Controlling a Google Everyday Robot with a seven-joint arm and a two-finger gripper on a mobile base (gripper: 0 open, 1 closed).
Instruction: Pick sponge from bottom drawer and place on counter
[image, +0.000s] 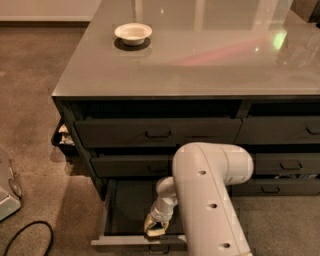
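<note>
So the gripper (156, 227) is down inside the open bottom drawer (125, 212), near the front right of the part we can see. It's shut, but we can't tell whether it's got anything. There's a pale yellow patch (161, 231) right at its tip. That might be the sponge, but honestly we can't say if it's that or part of the gripper itself. The white arm (210, 200) comes in from the bottom of the view and covers the drawer's right side. The two drawers above, top (157, 131) and middle (132, 165), are shut. Up on the glossy counter (200, 65) we only see a white bowl (133, 33) near the far left corner. A black cable (25, 240) lies on the floor (30, 100) to the left.
</note>
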